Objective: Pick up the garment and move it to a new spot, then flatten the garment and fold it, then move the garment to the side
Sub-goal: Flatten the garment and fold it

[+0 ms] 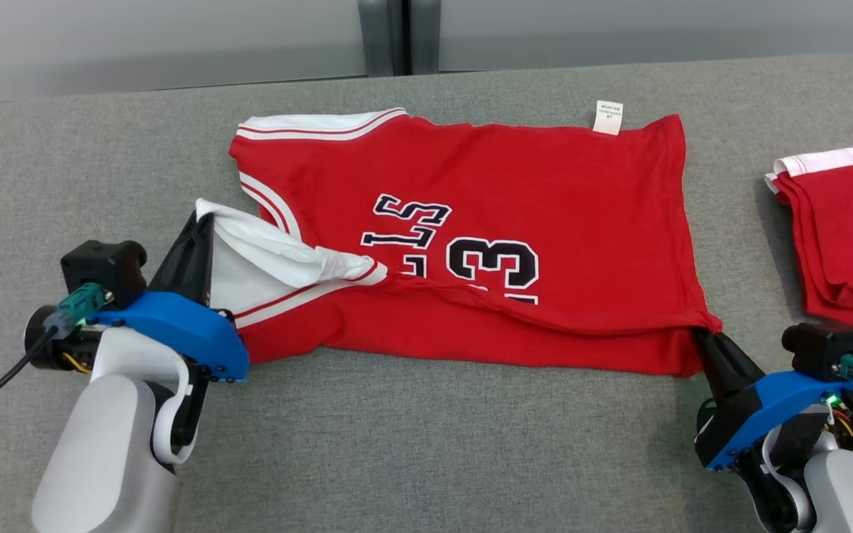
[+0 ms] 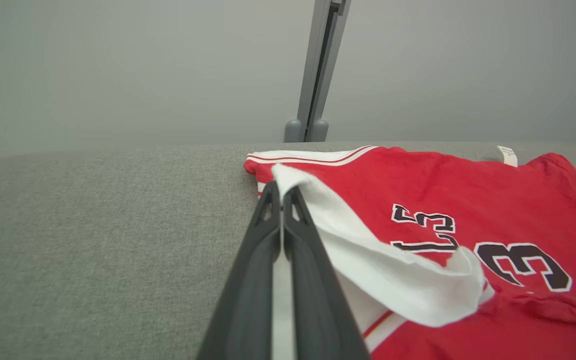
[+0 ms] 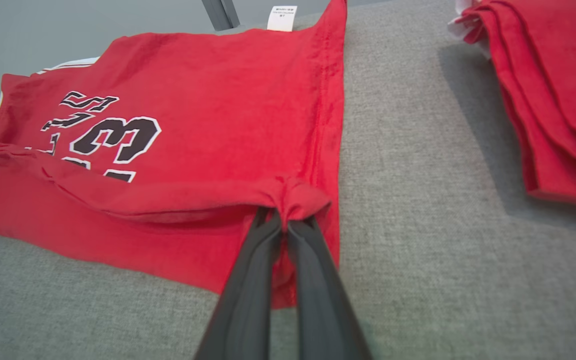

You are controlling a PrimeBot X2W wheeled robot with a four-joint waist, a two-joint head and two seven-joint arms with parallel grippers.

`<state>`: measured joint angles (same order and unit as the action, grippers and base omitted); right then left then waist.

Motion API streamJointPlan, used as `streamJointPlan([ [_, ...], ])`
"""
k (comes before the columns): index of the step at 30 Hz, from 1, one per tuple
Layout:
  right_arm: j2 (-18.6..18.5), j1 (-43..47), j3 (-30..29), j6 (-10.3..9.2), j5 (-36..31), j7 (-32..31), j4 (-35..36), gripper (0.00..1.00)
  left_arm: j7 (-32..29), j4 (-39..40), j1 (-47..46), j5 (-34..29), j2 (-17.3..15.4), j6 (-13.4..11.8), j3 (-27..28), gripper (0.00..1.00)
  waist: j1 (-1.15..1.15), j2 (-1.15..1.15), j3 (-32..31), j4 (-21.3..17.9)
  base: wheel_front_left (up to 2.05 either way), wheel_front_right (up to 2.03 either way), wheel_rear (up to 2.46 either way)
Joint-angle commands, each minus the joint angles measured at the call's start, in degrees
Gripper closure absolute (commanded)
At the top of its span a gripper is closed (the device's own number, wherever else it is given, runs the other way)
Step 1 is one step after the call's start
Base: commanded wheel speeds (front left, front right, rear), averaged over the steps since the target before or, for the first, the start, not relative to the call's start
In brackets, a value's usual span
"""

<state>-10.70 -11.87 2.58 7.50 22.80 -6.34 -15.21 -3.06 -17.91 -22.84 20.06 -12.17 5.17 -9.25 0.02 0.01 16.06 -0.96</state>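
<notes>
The red jersey lay across the middle of the grey fabric surface, held at both near corners.
A pale wall and a grey post stood behind, at the top of the frame. The jersey's long axis ran left to right, armholes left, hem and white label right. The left gripper was clamped on the white-trimmed strap at lower left; the right gripper pinched the bunched hem corner at lower right. The raised near edge hid part of the lettering; another red garment was cut off at the right edge.
</notes>
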Motion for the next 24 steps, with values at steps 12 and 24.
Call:
streamJointPlan([
  [12, -0.9, -1.7, 1.6, -0.02, -4.9, 17.7, -3.4, 0.0, 10.6, -8.8, 0.8, -0.3, 1.6, -1.3, -0.3, 0.0, -0.02, -0.01, -0.6, -0.3, 0.0, 0.0, 0.0],
  [24, 3.4, 8.3, -3.7, -0.02, -12.7, 19.6, 11.3, 0.0, 17.5, 5.3, 13.3, -5.1, 0.8, -8.4, 0.3, 0.0, -0.02, -0.01, -4.8, -0.5, 0.0, 0.0, 0.0],
])
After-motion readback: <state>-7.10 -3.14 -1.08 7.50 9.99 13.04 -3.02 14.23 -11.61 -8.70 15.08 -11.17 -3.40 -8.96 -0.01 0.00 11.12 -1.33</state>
